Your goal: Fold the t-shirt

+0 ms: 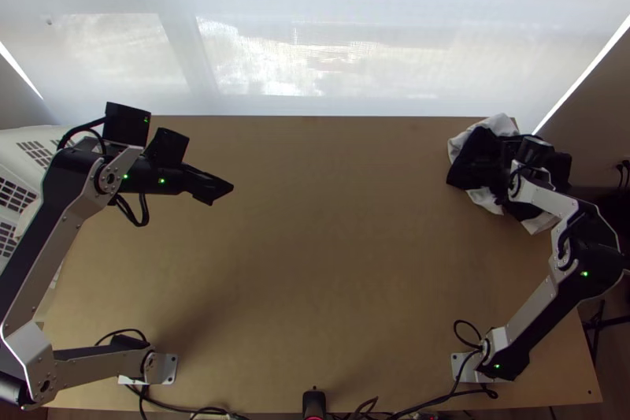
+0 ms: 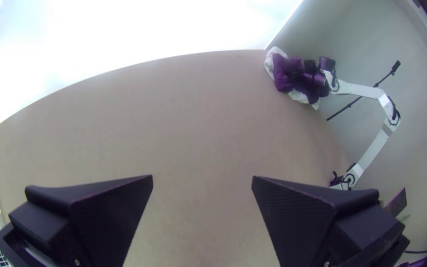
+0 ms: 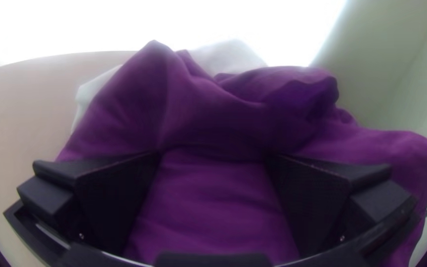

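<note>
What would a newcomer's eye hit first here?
Probably the glaring white screen beyond the far edge of the table. Next, the bunched dark and white cloth at the far right corner, with the right tool right at it, fingers apart, dark fabric between them. Then the left tool, open above the table's left part.

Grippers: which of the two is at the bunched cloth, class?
The right gripper, open at the dark, bunched cloth near the table's far right corner; the left gripper, also open, is well away from it.
</note>
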Action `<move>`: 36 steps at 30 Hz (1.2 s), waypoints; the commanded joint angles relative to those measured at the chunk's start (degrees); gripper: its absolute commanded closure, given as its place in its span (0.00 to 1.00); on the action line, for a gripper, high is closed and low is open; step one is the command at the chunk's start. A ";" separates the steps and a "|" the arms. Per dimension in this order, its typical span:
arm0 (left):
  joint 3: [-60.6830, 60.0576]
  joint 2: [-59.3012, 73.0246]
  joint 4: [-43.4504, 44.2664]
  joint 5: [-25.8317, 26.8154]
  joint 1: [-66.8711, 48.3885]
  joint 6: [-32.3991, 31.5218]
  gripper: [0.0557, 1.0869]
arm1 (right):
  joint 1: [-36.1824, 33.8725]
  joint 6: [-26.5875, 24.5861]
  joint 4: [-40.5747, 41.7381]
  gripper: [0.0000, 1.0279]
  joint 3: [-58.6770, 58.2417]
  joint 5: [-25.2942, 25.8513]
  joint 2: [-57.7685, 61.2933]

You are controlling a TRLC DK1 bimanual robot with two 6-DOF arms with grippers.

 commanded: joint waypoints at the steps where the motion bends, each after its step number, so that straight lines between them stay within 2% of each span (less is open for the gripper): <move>1: 0.93 -4.78 0.88 -3.06 -0.03 -0.86 0.05 | -0.78 0.41 0.05 0.05 -3.80 -0.22 -16.79; 4: 0.93 -7.77 3.26 -5.88 -0.12 -1.57 0.05 | -0.60 0.85 -1.71 0.05 -3.97 -0.22 -25.14; 11: -1.80 -13.57 2.73 -6.32 -0.03 -1.65 0.05 | 3.09 1.82 -9.44 0.05 -0.02 -0.30 -34.02; 15: -3.56 -18.32 2.73 -8.60 0.06 -1.65 0.05 | 8.98 5.16 -12.17 0.05 -3.45 -0.22 -43.69; 17: -5.05 -20.60 2.82 -9.83 0.23 -1.74 0.05 | 11.70 8.58 -12.43 0.05 -6.17 0.22 -48.70; 19: -7.42 -23.06 3.26 -10.62 0.76 -1.74 0.05 | 12.67 13.24 -16.74 0.05 -7.49 1.01 -52.30; 22: -12.08 -27.19 5.28 -11.06 2.17 -1.57 0.05 | 13.90 16.32 -23.68 0.05 -9.51 0.84 -56.87; 26: -18.41 -34.23 12.49 -11.15 4.45 -0.51 0.05 | 17.77 14.91 -23.77 0.05 -17.77 1.28 -67.77; 28: -22.10 -37.39 17.58 -11.15 6.03 -0.42 0.05 | 21.20 9.90 -23.24 0.05 -21.81 4.18 -73.57; 29: -23.86 -38.62 19.34 -11.15 6.91 -0.42 0.05 | 22.43 9.11 -23.24 0.05 -23.31 5.32 -75.68; 36: -38.10 -48.02 29.45 -11.15 10.16 0.63 0.05 | 23.92 5.51 -24.03 0.05 -36.40 5.94 -94.66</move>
